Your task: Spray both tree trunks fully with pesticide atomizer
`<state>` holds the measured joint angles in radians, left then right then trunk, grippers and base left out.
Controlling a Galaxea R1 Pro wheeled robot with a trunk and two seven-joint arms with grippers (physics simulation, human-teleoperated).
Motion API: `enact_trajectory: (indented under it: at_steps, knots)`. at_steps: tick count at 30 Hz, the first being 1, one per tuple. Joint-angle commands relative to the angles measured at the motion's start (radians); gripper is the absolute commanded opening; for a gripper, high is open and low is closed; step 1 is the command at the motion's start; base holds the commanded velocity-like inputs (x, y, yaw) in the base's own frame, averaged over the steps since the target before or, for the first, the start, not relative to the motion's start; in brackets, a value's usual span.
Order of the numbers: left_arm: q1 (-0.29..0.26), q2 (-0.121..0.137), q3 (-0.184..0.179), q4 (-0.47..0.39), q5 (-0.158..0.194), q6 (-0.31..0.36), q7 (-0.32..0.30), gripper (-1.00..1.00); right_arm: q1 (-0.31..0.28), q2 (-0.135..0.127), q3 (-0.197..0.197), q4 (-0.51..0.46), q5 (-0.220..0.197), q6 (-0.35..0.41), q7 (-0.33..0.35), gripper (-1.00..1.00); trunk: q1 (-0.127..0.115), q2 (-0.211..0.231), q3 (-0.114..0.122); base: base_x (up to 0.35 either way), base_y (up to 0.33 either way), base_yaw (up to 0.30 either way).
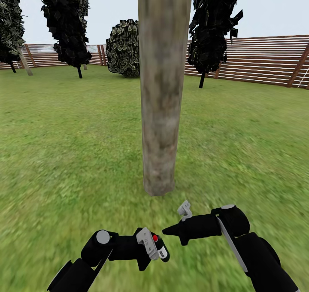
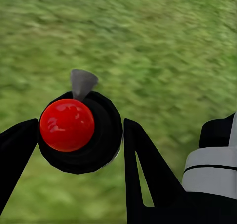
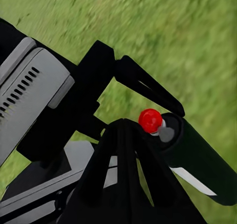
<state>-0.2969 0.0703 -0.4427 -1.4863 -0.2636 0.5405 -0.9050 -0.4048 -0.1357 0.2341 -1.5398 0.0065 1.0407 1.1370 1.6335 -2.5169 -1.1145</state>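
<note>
Left gripper (image 1: 155,245) holds the pesticide atomizer (image 1: 159,245), fingers pinched on its black body; in the left wrist view the atomizer (image 2: 79,130) sits between the two dark fingers (image 2: 145,169), red cap facing the camera, grey nozzle pointing out over the grass; pick-up step looks done.

Right gripper (image 1: 171,230) lies just beside the atomizer, its tips close together and pointing at the red cap; whether it touches the bottle I cannot tell; its own wrist view shows the atomizer (image 3: 190,152) just past its fingertips, nothing between them.

Tree trunk (image 1: 163,86) stands just ahead of the held atomizer, upright, mottled grey-brown; no white specks of pesticide visible on the bark, so I judge spraying not yet begun here.

Step in hand: lining up to spray this trunk; next move calls for holding the atomizer about where it is, bringing the right gripper's tips onto the red cap, then pressing the cap; nozzle appears aimed toward the trunk, so no re-aiming first; fence (image 1: 257,58) and dark thin-trunked trees (image 1: 212,21) lie well beyond.
</note>
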Motion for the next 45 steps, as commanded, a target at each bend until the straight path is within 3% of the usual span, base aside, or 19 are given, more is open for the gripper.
enact_trajectory:
  at_steps: [1, 13, 33, 45]
  knots:
    - [-0.001, 0.000, -0.001, -0.002, -0.005, 0.006, -0.005, -1.00, -0.001, -0.001, 0.001, 0.000, 0.001, 0.007, 0.003, -1.00, 0.000, 0.000, -0.001, 0.000, 0.000, 0.000]
    - [-0.001, 0.000, -0.001, -0.002, -0.003, 0.006, -0.005, -1.00, 0.000, 0.018, 0.032, 0.003, 0.004, 0.007, -0.018, -1.00, 0.000, 0.000, -0.001, 0.000, 0.000, 0.000]
    - [-0.001, 0.000, -0.001, -0.002, -0.004, 0.006, -0.005, -1.00, -0.001, 0.021, 0.033, 0.003, 0.004, 0.007, -0.031, -1.00, 0.000, 0.000, -0.001, 0.000, 0.000, 0.000]
    - [-0.001, 0.000, -0.025, -0.002, -0.005, 0.006, -0.005, -1.00, -0.001, 0.021, 0.031, 0.003, 0.004, 0.007, -0.081, -1.00, 0.000, 0.000, -0.001, 0.000, 0.000, 0.000]
